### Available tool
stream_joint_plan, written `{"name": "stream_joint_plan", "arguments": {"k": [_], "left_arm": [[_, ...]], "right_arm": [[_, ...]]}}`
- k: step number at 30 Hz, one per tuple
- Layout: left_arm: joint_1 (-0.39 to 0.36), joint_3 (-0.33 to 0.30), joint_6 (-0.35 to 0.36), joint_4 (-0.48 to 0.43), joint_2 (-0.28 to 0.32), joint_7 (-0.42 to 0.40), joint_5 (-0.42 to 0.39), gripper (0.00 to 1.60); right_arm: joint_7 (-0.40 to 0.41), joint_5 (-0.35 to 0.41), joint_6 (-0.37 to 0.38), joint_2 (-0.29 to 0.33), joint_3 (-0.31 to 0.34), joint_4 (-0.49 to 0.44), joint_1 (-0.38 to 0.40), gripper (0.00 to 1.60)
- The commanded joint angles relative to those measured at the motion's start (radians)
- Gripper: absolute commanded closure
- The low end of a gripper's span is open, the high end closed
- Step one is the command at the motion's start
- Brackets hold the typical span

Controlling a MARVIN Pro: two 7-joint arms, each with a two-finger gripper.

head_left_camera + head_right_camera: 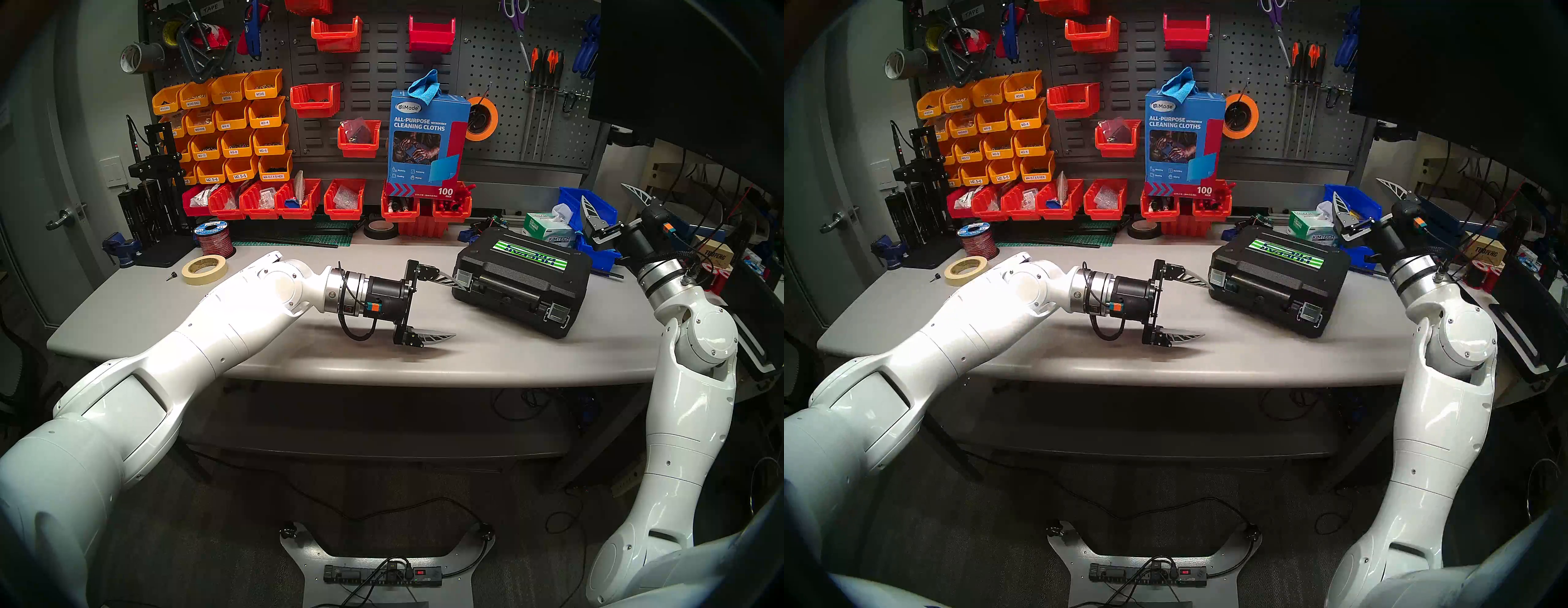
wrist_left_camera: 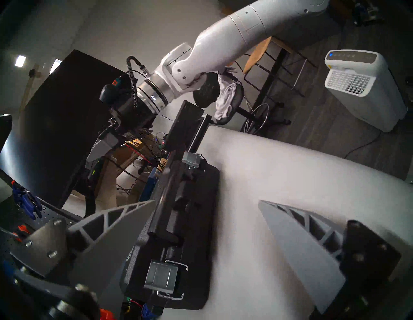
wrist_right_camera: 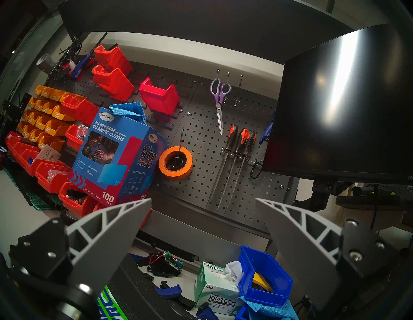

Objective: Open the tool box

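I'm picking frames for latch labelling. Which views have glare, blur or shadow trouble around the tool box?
Head views: sharp, evenly lit, tool box clear, soft shadow under the left gripper. Left wrist view: near latch readable, edges slightly smeared, far latch small. Right wrist view: bright glare streak on the monitor; only a corner of the box shows.

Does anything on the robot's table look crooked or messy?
The black tool box sits slanted, not square with the table edge. Its lid is shut. The cleaning-cloth box has a blue cloth sticking out on top. Nothing looks spilled or broken.
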Motion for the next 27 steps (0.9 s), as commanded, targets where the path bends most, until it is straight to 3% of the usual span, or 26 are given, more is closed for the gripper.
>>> {"name": "stream_joint_plan", "arguments": {"k": [1,13,27], "left_arm": [[0.0,-0.048,0.001,-0.003,-0.065,0.084,0.089,0.0],[0.023,-0.089,0.001,0.01,-0.112,0.251,0.287,0.0],[-0.014,-0.123,0.001,0.12,-0.157,0.458,0.551,0.0]], "right_arm": [[-0.001,-0.001,0.0,0.004,-0.002,-0.01,0.008,0.0],[-0.001,-0.001,-0.001,0.004,-0.003,-0.01,0.008,0.0],[-0.002,0.0,-0.001,0.005,-0.003,-0.01,0.008,0.0]]}}
